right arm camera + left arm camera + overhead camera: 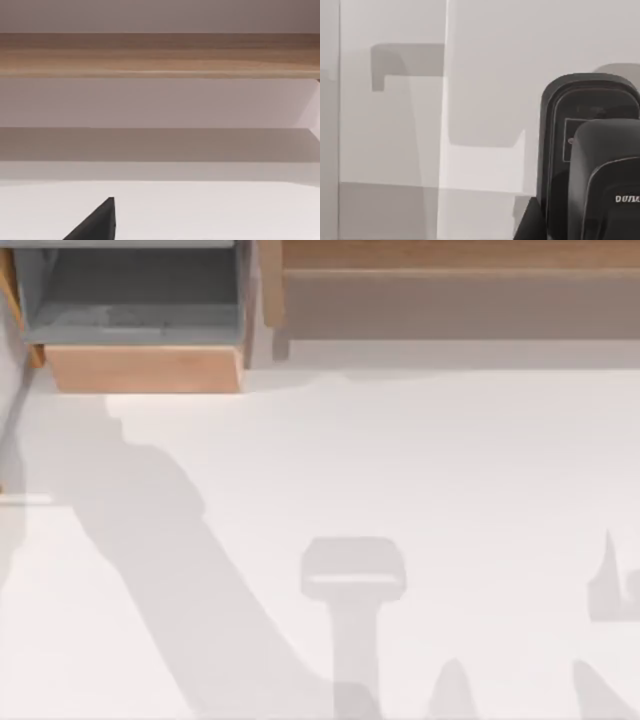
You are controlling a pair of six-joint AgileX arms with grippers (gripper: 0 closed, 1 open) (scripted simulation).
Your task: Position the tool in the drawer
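White tabletop [420, 460] spreads across the top view, crossed by soft grey shadows; the drawer [140, 368] stands pulled open at the far left corner, its light tan front panel facing the table and its grey walls and floor in view behind that panel; just beside the drawer, on its right, the long wooden cabinet front [450, 255] runs along the far edge to the other side, with a grey shaded band below it; one broad shadow slants from the drawer's front panel down across the table, and a T-shaped shadow lies well apart from the drawer, toward the near edge; in the left wrist view the tool [590, 115] sits close to the camera, a black oblong body with a rounded end, thin light outlines on its face and pale lettering on the rounded black part in front of it; behind it are pale flat surfaces and grey shadows, and how far it lies from the drawer I cannot tell; whether the left gripper grips it I cannot tell either; in the right wrist view a black tip of the right gripper [97, 222] pokes up over the white table, facing the cabinet front [160, 55] that continues from the drawer's side; whether that gripper is open or closed I cannot tell.
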